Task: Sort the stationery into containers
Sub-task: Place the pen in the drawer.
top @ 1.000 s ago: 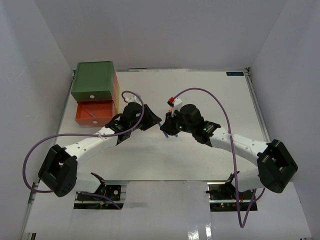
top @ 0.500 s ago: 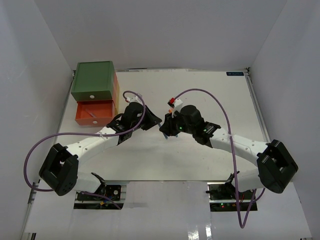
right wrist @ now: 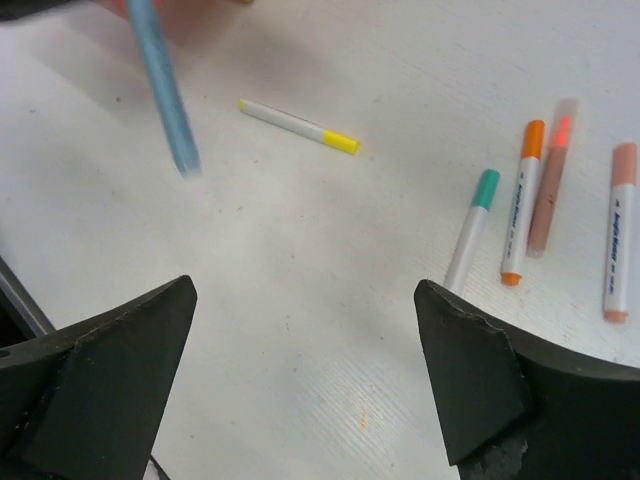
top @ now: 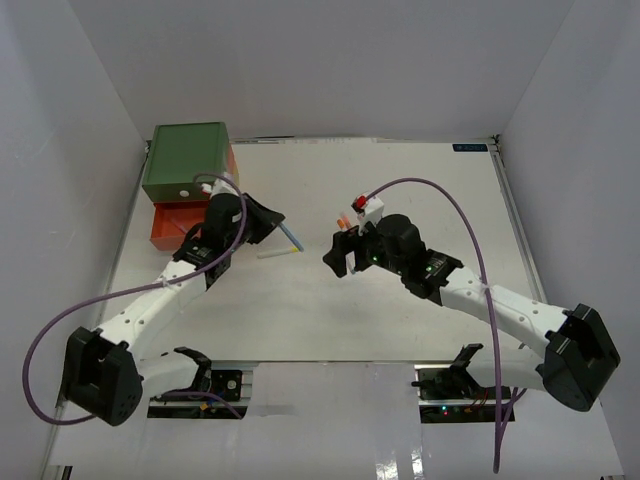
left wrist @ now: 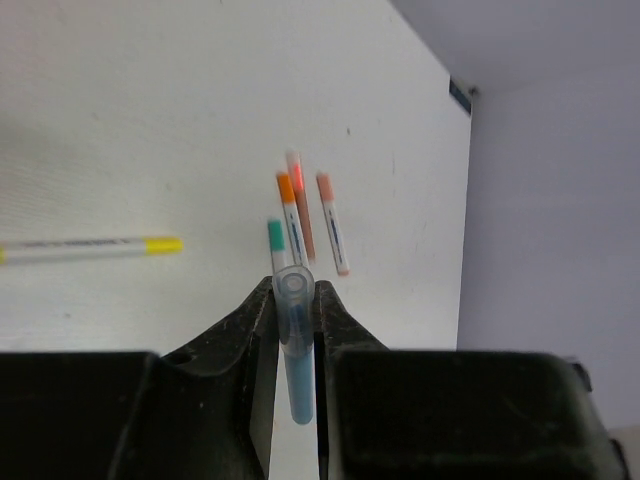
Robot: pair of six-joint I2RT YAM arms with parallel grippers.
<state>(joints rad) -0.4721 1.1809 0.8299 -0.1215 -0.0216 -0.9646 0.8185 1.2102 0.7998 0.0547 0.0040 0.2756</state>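
Left gripper (left wrist: 295, 292) pinches a blue pen (left wrist: 297, 370) near its cap end, with the barrel sticking out past the fingers. Right gripper (right wrist: 305, 340) is spread wide with nothing between the fingers, over the table (right wrist: 300, 290). Yellow-capped pen (right wrist: 300, 126) lies alone. Green-capped pen (right wrist: 472, 228), orange pen (right wrist: 522, 200) and peach pen (right wrist: 618, 230) lie in a loose row nearby. Orange-red drawer (top: 180, 228) is open under the green drawer (top: 185, 160), beside the left arm.

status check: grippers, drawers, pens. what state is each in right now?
left gripper: shut on the blue pen
blue pen: held, lifted
right gripper: open, empty
green drawer: closed
orange-red drawer: open
yellow pen: lying flat, loose
cluster of four pens: lying flat, loose
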